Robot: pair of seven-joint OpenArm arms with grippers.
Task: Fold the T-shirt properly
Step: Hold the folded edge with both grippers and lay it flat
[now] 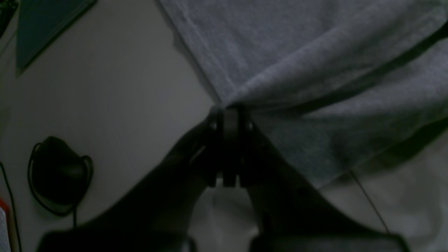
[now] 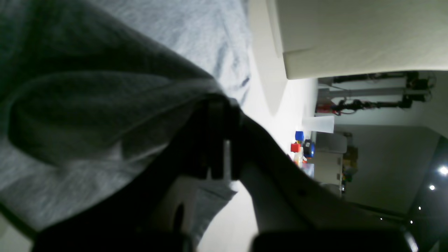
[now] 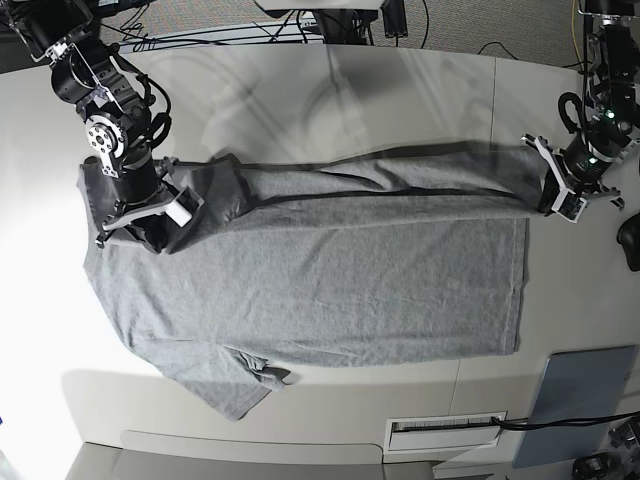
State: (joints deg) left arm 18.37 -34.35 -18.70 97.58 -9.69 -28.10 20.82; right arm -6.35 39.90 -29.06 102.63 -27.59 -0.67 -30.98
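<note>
One T-shirt (image 3: 320, 270); two claws (image 1: 229, 115) (image 2: 218, 105) pinching it.

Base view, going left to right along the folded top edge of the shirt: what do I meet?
Right pincer shut on the T-shirt → long fold ridge → left pincer shut on the shirt's other end.

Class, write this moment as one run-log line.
left gripper: shut on T-shirt | right gripper: shut on T-shirt | stage: far edge lifted

White table (image 3: 300, 90), grey carpet (image 3: 220, 12), ceiling spotlights (image 2: 443, 170).
</note>
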